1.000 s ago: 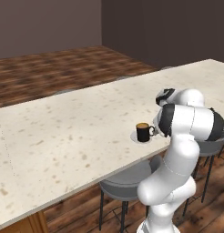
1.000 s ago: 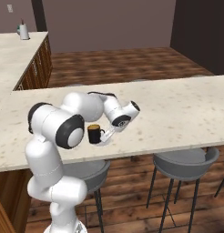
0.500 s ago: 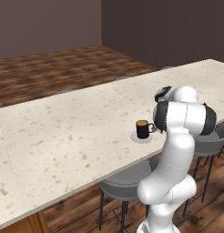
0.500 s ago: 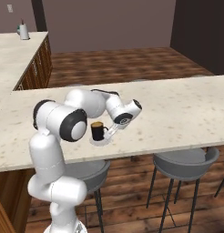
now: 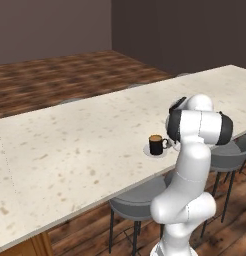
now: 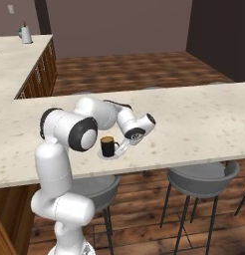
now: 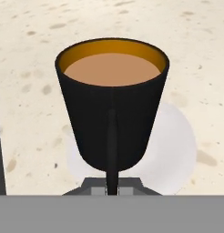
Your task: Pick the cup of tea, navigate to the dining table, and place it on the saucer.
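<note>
The claw [image 6: 125, 145] sits just right of frame centre in the right base view, beside the cup's handle; whether it is spread or pinched cannot be told. The cup [image 7: 112, 102] stands upright on the saucer [image 7: 177, 150], near the bench [image 5: 70, 145] front edge.

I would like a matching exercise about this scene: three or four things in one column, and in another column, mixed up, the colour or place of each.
Things:
1. cup of tea
2. saucer
3. dining table
4. stools

Descriptions:
A. grey, round, below the tabletop edge
B. black, standing on the pale disc
C. beige, speckled, broad
D. pale grey-white, flat, under the cup

Pairs: 1-B, 2-D, 3-C, 4-A
</note>
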Available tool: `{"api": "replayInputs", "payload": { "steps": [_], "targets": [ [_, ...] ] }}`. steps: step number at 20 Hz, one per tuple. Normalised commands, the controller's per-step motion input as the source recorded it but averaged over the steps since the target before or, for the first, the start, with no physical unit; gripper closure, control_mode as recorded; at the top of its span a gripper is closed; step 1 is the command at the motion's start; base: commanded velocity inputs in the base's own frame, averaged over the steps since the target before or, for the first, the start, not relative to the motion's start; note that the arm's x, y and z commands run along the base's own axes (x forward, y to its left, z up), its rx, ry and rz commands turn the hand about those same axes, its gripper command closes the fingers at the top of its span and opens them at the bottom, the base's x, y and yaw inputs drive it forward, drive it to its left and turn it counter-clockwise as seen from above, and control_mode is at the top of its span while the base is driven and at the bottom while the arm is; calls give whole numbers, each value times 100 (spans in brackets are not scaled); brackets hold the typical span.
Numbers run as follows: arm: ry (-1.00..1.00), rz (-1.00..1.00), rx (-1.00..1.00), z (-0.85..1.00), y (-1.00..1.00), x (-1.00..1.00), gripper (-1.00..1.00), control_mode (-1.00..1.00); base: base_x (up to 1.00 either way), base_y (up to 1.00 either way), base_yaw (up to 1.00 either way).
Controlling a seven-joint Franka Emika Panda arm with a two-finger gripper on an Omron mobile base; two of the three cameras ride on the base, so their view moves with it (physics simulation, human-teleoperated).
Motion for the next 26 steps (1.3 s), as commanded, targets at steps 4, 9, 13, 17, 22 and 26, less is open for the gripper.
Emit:
{"api": "replayInputs", "payload": {
  "steps": [4, 9, 13, 17, 22, 26],
  "targets": [
    [-3, 0, 0, -17, 0, 9, 100, -100, 0, 0, 0],
    [-3, 0, 0, -7, 0, 18, 100, -100, 0, 0, 0],
    [-1, 0, 0, 0, 0, 36, 100, -100, 0, 0, 0],
    [-2, 0, 0, 0, 0, 22, 100, -100, 0, 0, 0],
    [-2, 0, 0, 0, 0, 13, 100, -100, 0, 0, 0],
    [-1, 0, 0, -4, 0, 0, -100, -100, 0, 0, 0]
  ]
}}
